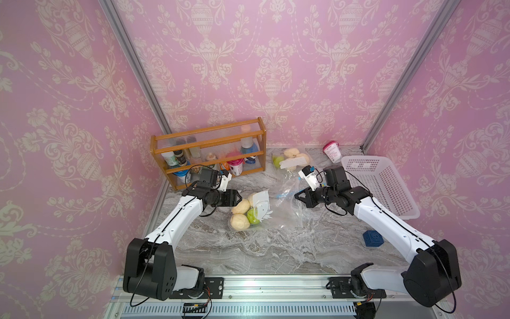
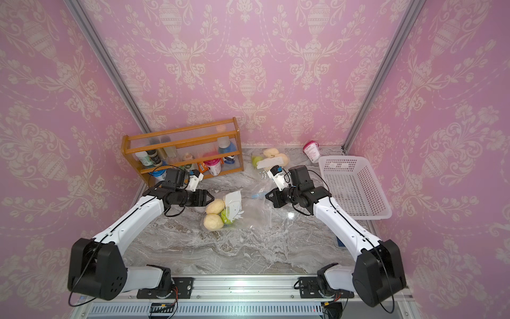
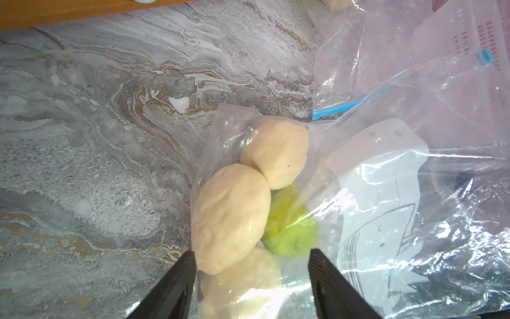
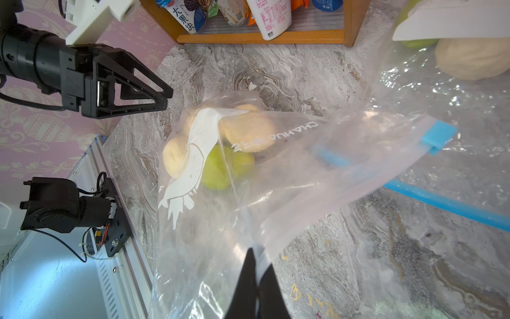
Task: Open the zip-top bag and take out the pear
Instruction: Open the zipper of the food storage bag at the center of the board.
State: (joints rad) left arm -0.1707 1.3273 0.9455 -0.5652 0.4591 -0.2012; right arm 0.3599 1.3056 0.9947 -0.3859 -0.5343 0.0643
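1. A clear zip-top bag lay crumpled near the middle of the marble worktop, with its blue slider at the end toward the right arm.
2. The green pear sat inside the bag at the end nearest the left arm, pressed against three pale potato-shaped pieces.
3. The left gripper hovered just beside that end, its jaws spread wide and gripping nothing.
4. The right gripper had its jaws pinched tight on a fold of the bag's plastic.
5. A wooden rack stood at the worktop's back left corner, and a white basket sat along its right edge.
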